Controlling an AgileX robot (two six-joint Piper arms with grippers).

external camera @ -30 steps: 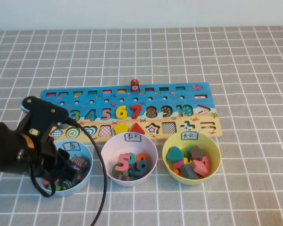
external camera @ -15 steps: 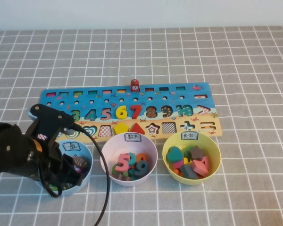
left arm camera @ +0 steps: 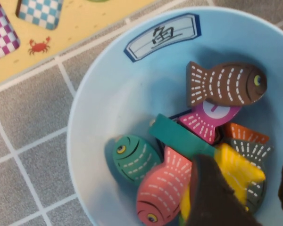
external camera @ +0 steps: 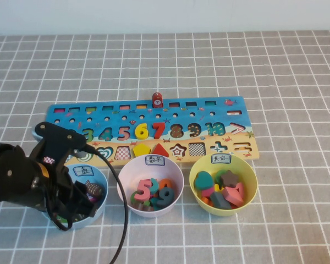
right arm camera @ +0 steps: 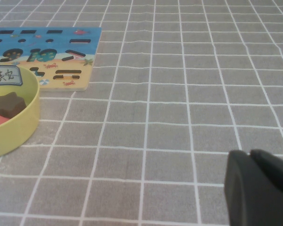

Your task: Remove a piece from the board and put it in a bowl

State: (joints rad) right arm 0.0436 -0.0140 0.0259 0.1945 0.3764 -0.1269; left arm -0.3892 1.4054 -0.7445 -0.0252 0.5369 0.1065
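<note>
The pale blue bowl [external camera: 100, 175] stands in front of the board's [external camera: 154, 116] left end. My left gripper [external camera: 77, 202] is down inside it, under the dark arm. In the left wrist view, the yellow fish piece [left arm camera: 237, 170] lies on several other fish in the bowl [left arm camera: 108, 108], between my left gripper's [left arm camera: 247, 165] spread fingers. One finger overlaps the piece and the other stands clear of it. My right gripper [right arm camera: 251, 153] is shut and empty low over the bare mat, out of the high view.
A pale pink bowl [external camera: 150, 161] of numbers and a yellow-green bowl [external camera: 223, 160] of shapes stand to the right of the blue one. A small red piece [external camera: 157, 99] stands on the board's far edge. The left arm's cable loops toward the near edge.
Over the last second my left arm has shifted lower over the blue bowl. In the last half second it has hardly moved.
</note>
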